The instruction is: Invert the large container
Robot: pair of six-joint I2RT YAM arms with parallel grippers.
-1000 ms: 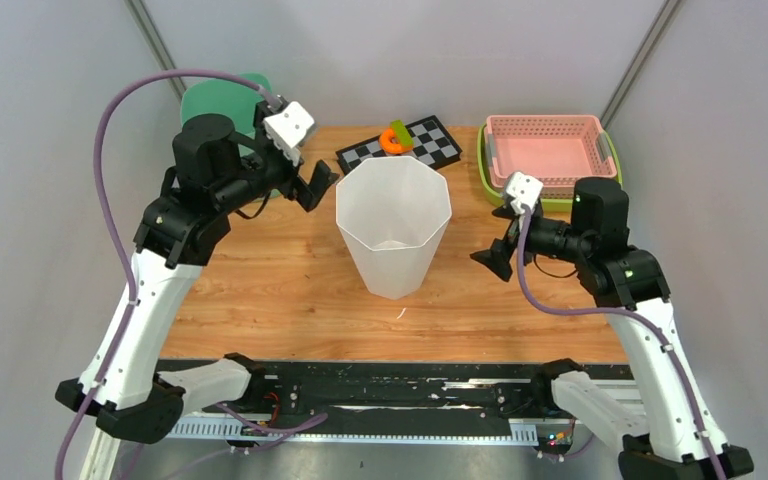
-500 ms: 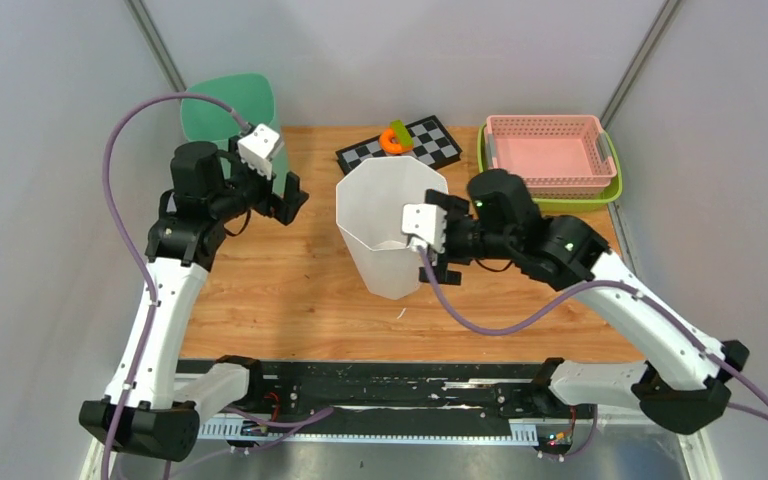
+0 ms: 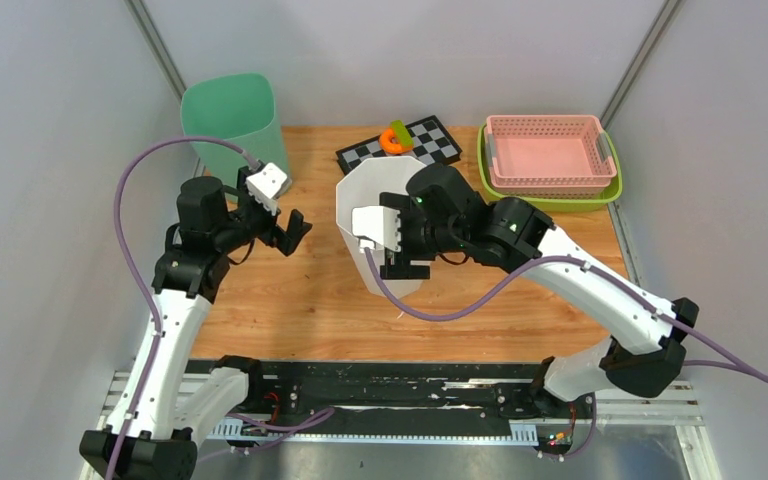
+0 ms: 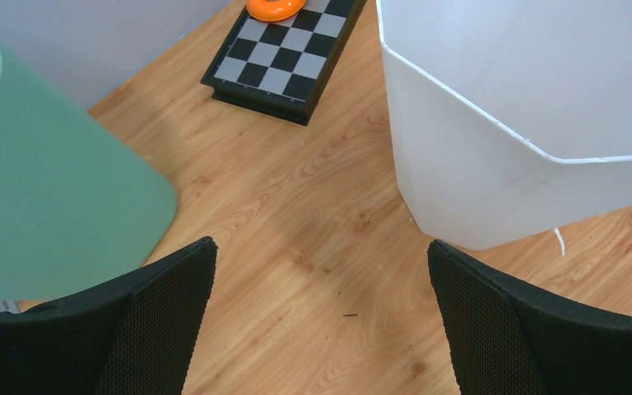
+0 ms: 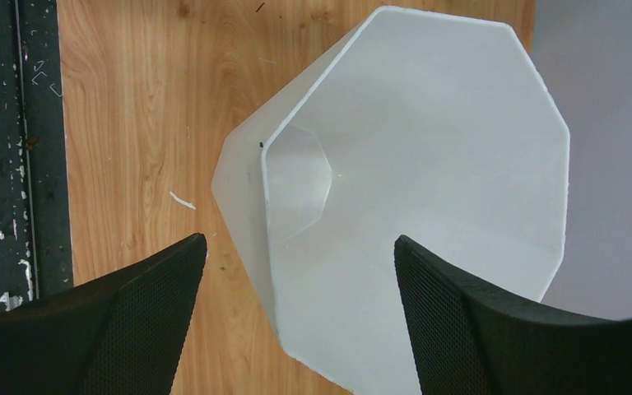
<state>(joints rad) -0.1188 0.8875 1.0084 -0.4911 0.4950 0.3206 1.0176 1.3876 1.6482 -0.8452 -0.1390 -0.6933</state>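
Note:
The large white container point(image 3: 368, 183) stands upright in the middle of the table, with its open mouth facing up. In the right wrist view I look down into it point(image 5: 428, 164) and see its base. My right gripper point(image 3: 395, 238) is open above its near rim. One finger is over the table outside the wall and the other over the inside point(image 5: 296, 329). My left gripper point(image 3: 295, 228) is open and empty, high over the wood to the left of the container point(image 4: 321, 321). It touches nothing. The container's wall point(image 4: 494, 164) shows at the right of that view.
A green bin point(image 3: 230, 115) stands at the back left, close to my left gripper, and shows in the left wrist view point(image 4: 49, 189). A checkerboard point(image 3: 430, 145) with an orange ring point(image 3: 393, 140) lies behind the container. A pink basket point(image 3: 548, 150) sits in a green tray point(image 3: 485, 165) at the back right.
My right arm has swung left from the table's right side to above the white container. My left gripper has drawn back and down from the green bin. The container has not moved.

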